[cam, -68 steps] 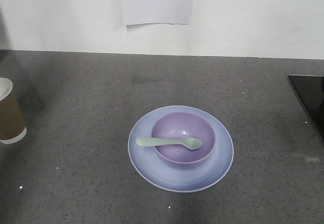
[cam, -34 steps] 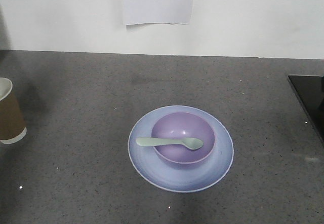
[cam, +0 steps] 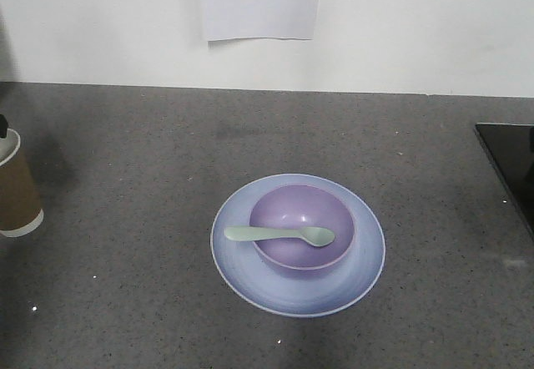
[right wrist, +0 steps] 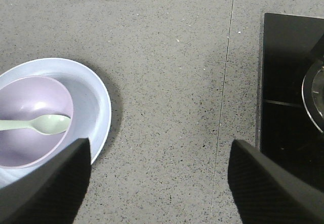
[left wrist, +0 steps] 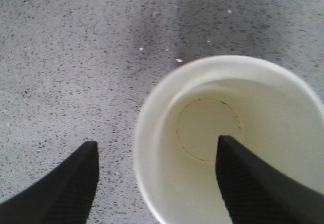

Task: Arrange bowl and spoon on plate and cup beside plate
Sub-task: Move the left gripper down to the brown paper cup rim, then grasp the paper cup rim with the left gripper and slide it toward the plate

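The grey speckled tabletop [cam: 125,302] fills the front view, with a white sheet of paper [cam: 260,3] on the wall at 12 o'clock and a black stovetop [right wrist: 291,87] at the 3 o'clock edge. The plate [cam: 242,281] lies near the centre, and the bowl [cam: 288,210] sits inside its rim. The cup [cam: 15,189] stands upright at 9 o'clock, well apart from the plate. The spoon [cam: 279,235] rests across the bowl, handle toward 9 o'clock. The left end effector [left wrist: 157,155] is spread wide, one finger inside the cup and one outside its wall, not closed on it. The right end effector [right wrist: 159,155] hangs wide open over bare tabletop, holding nothing.
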`<state>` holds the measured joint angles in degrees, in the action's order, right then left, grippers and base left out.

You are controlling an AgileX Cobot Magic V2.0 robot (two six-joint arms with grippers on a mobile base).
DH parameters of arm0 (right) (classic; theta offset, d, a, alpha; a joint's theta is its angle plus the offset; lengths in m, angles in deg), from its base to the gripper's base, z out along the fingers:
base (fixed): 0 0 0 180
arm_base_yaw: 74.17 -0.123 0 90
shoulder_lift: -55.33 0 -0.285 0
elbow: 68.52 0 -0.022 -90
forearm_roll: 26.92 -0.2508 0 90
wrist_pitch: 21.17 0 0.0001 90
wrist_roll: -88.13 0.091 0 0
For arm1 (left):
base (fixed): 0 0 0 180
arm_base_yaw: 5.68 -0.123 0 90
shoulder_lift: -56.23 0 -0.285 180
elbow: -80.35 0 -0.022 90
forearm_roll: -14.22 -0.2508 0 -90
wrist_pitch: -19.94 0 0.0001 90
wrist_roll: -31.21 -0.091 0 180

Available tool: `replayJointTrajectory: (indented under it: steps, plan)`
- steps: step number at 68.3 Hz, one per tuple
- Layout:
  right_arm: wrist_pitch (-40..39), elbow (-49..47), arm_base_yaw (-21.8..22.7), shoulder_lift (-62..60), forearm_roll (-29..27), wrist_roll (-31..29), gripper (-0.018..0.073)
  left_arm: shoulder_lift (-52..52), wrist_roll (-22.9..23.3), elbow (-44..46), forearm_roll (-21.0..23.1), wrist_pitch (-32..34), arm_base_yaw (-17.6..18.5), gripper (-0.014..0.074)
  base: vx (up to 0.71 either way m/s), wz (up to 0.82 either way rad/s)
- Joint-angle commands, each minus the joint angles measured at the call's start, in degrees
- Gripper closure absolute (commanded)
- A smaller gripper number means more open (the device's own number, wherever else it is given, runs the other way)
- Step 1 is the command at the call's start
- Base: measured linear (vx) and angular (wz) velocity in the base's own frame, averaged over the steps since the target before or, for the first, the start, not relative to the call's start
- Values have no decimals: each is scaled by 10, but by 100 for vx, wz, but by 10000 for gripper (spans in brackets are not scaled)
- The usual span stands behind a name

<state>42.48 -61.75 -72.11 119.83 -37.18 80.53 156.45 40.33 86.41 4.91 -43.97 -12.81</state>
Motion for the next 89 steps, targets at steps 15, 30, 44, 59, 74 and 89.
replayJointTrajectory:
  steps: [15,30,44,59,74,89]
  plan:
    - [-31,-15,5,-4,-4,-5,10,-18,0,13,18,30,-18,174,0,0]
    - [-31,-15,5,-4,-4,-5,10,-18,-26,13,43,35,-18,310,0,0]
    - [-31,-15,5,-4,-4,-5,10,-18,-26,13,42,32,-18,409,0,0]
    - [-31,-15,5,-4,-4,-5,10,-18,-26,13,42,30,-18,419,0,0]
    - [-31,-15,5,-4,-4,-5,10,-18,-27,13,42,31,-18,423,0,0]
    - [-31,-15,5,-4,-5,-5,10,-18,-27,13,42,32,-18,580,0,0]
